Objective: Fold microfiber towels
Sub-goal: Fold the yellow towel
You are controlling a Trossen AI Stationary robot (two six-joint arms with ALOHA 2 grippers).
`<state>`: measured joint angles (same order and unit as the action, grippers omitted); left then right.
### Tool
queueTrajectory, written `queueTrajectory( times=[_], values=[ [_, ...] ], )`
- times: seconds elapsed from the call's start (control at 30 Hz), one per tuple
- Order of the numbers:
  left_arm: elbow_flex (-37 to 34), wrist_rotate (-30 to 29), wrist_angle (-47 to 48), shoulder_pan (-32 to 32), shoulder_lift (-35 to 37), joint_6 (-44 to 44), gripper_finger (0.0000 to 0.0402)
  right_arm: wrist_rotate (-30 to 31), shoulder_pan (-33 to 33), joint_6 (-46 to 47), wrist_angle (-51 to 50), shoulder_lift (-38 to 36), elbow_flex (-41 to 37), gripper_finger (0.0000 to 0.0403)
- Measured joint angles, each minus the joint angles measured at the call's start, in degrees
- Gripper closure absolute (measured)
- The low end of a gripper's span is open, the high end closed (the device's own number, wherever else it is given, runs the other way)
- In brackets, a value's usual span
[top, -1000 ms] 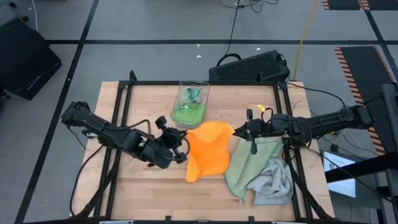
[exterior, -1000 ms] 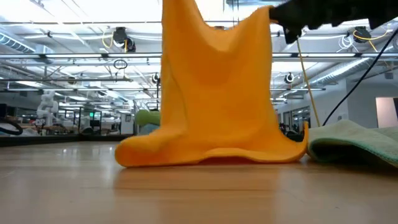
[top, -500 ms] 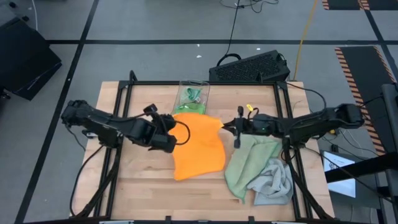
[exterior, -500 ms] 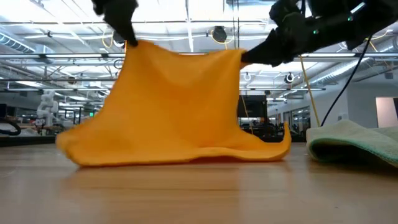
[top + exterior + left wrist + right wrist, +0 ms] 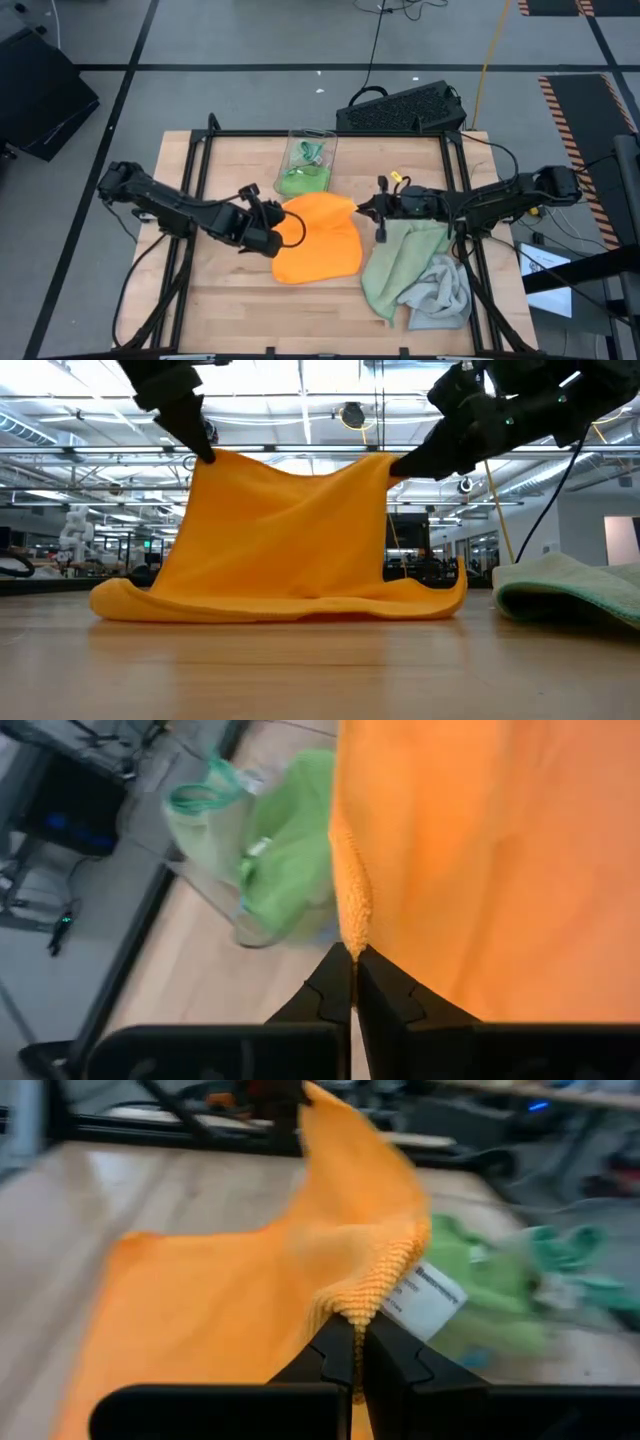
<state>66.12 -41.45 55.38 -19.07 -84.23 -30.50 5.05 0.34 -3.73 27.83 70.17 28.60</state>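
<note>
Both pinching the orange towel (image 5: 320,238) by its far corners: left tool (image 5: 277,212) and right tool (image 5: 360,207) pressed tight on the hem, near edge trailing on the surface (image 5: 230,290) mid-table. Keeping both corners level and taut, lowering evenly, staying clear of the sage green towel (image 5: 398,265) on the right.

A pale wooden table (image 5: 220,290) carries the load. On it lie the orange towel (image 5: 320,245) with its lower edge on the wood, a sage green towel (image 5: 395,265) beside it, a light grey towel (image 5: 440,295) partly over that, and a clear plastic bin (image 5: 308,160) holding bright green cloth
</note>
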Motion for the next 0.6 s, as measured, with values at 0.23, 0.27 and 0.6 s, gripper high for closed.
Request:
queueTrajectory(
  times=[0.23,0.27,0.6],
  values=[
    [-4.03,3.03,-6.40,-2.97,0.00,-0.18,0.0384,-6.85,1.05,5.77,-2.04,0.02,0.00,0.0399],
    [-4.37,3.42,-7.52,-3.59,0.00,-0.19,0.0385,-6.87,1.46,5.94,-2.69,0.07,0.02,0.0399],
    [-12.31,3.86,-18.77,-6.15,0.00,-0.21,0.0385,-6.53,3.15,4.24,-4.39,7.58,0.02,0.0399]
  ],
)
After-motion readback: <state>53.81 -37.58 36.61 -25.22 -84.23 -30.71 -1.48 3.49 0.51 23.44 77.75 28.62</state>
